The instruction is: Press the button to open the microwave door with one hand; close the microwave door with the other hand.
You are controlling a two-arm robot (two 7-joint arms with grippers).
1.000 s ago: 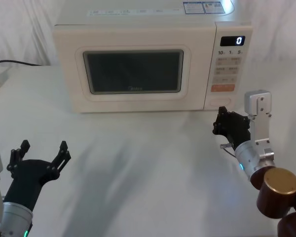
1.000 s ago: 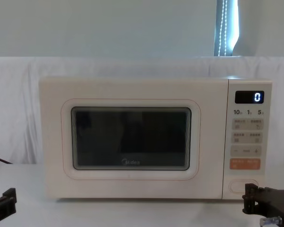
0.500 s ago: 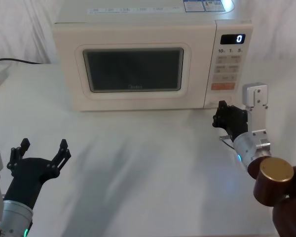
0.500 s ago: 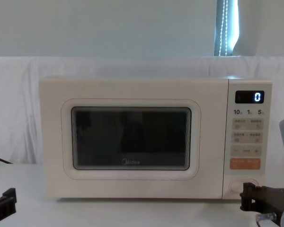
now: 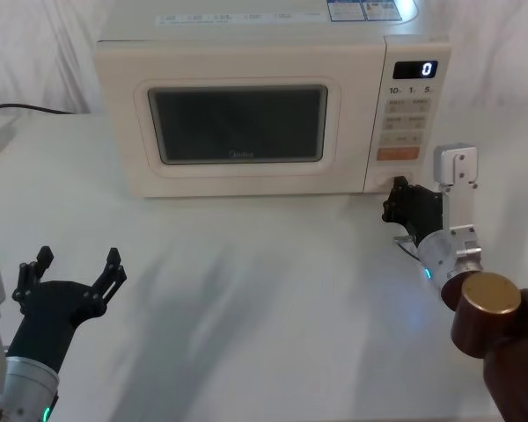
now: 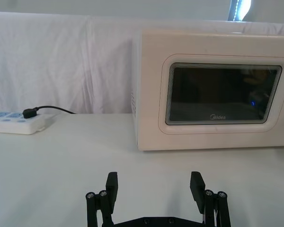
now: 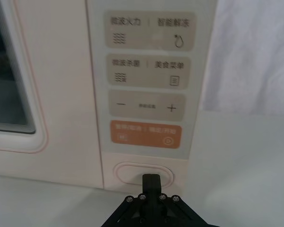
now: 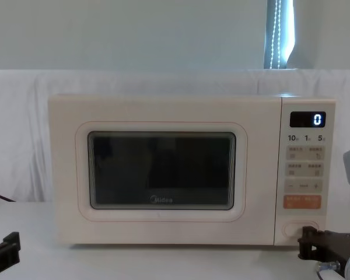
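Microwave [image 8: 192, 169] reads "Midea"; display [image 8: 307, 119] "0".

Over the last second the right gripper [image 5: 396, 195] moved forward from a spot short of the microwave [image 5: 246, 97] and slightly up toward its control panel, until its closed tip sat just before the button [image 7: 142, 173], with the wrist following behind it over the table.
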